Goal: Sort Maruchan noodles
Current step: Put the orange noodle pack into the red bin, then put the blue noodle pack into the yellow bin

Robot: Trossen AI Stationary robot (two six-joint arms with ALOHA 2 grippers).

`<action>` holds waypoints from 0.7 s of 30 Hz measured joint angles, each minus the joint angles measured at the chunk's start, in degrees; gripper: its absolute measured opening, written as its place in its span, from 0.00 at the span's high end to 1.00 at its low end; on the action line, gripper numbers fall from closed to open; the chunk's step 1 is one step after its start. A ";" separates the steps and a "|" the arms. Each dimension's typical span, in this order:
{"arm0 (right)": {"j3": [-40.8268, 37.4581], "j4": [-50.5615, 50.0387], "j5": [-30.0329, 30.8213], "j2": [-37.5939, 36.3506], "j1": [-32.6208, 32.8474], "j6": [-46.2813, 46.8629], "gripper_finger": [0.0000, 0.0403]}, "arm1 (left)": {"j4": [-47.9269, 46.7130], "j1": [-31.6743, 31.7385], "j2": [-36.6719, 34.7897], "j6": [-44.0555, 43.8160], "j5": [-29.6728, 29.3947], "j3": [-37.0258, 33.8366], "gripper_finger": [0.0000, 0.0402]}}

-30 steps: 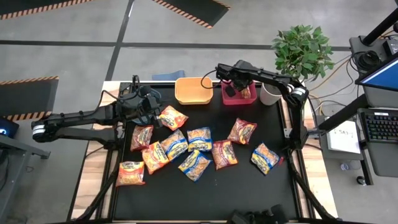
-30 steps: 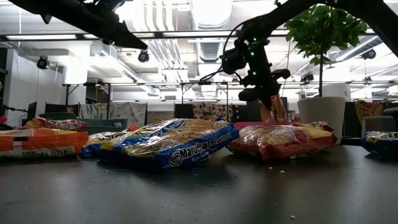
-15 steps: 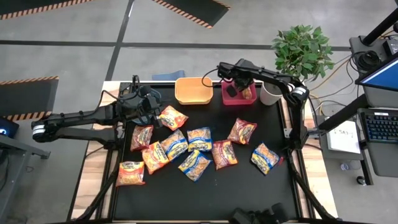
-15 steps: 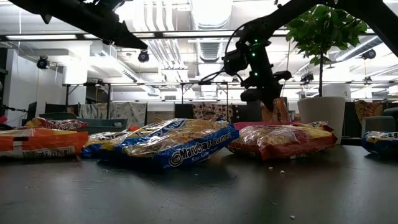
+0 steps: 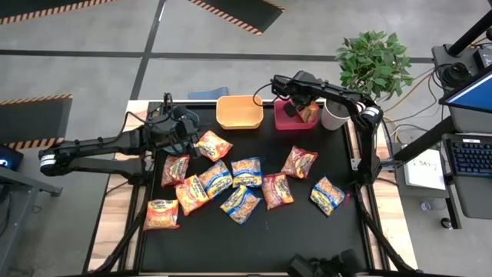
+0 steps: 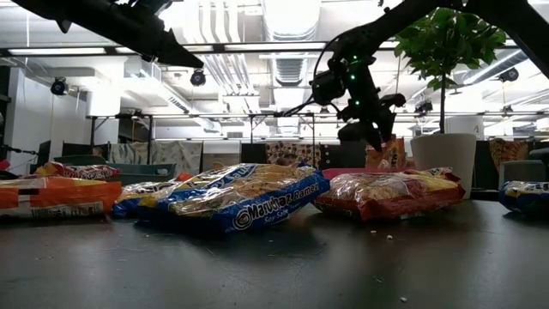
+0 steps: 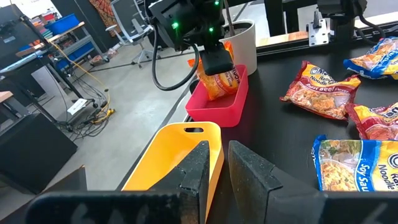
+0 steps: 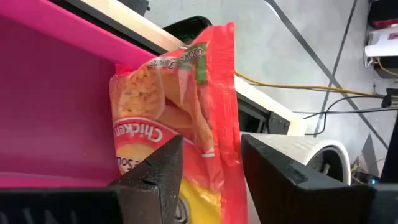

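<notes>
Black table [image 5: 307, 231], scattered packets [image 5: 247, 171], yellow bin [image 5: 238, 112]

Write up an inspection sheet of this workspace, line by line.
Surface: black table, wooden edges showing.
Job's things: ten noodle packets loose on the table; one red-trimmed packet standing in the red bin.
Clutter: yellow bin with nothing seen inside; white pot with a plant.
Grippers: right gripper over the red bin, fingers either side of the packet; left gripper near the yellow bin, narrowly open, nothing held.
Cables: black cable looping off the right arm.
Surroundings: keyboard, striped floor markings.
</notes>
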 joint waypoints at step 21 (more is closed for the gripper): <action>5.43 0.15 -3.65 -0.46 0.69 -2.00 0.65 | 0.02 0.01 0.00 0.44 -0.02 0.00 0.89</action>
